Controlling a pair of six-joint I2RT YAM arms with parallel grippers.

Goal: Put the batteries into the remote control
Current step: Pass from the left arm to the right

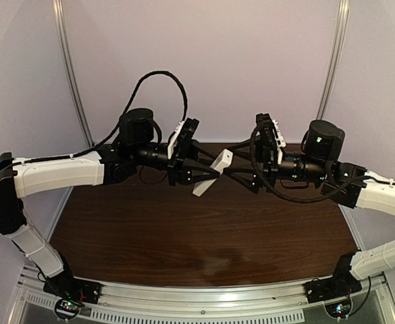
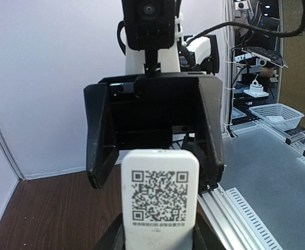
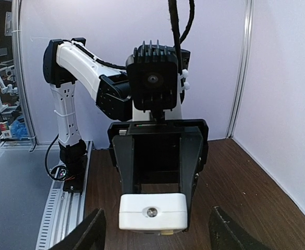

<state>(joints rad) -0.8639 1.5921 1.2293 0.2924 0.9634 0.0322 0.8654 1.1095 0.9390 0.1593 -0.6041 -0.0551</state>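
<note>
The remote control (image 1: 213, 172), a slim white bar, hangs in mid-air above the table, tilted. My left gripper (image 1: 202, 177) is shut on it. In the left wrist view its back with a QR code (image 2: 159, 194) faces the camera, clamped between my fingers (image 2: 109, 240) at the bottom edge. My right gripper (image 1: 238, 173) faces it end-on and is open. In the right wrist view the remote's end (image 3: 152, 212) with its small lens sits between my spread fingers (image 3: 89, 233), clear of both. A small yellowish bit (image 3: 166, 233) shows under that end. The batteries are not clearly in view.
The dark wooden table (image 1: 204, 236) lies well below both grippers. An aluminium rail (image 1: 204, 293) runs along its near edge. White walls close the back and sides. Outside the cell stands a white basket (image 2: 276, 113) on a grey bench.
</note>
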